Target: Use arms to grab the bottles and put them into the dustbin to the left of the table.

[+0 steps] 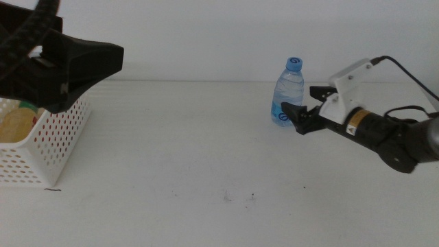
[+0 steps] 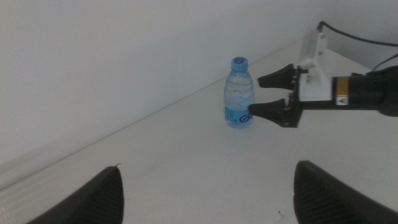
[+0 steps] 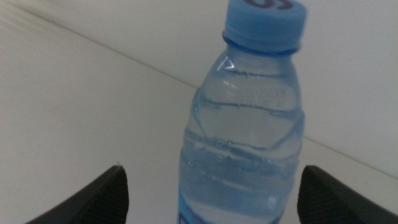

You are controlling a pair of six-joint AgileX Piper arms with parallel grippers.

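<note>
A clear water bottle (image 1: pixel 290 92) with a blue cap (image 1: pixel 294 64) stands upright toward the far right of the white table (image 1: pixel 178 158), close to the back edge. The right gripper (image 1: pixel 300 103) has its jaws spread wide just to the bottle's right — one dark jaw on the near side at label height, the other on the far side — and neither seems to touch it; from its wrist camera the bottle (image 3: pixel 245 130) fills the gap between the two jaw tips. The left gripper (image 1: pixel 103 58) hangs high at the far left above the dustbin (image 1: pixel 41 147), jaws parted and holding nothing. Inside the white perforated dustbin something yellow (image 1: pixel 15 123) shows, with red visible through the holes.
</note>
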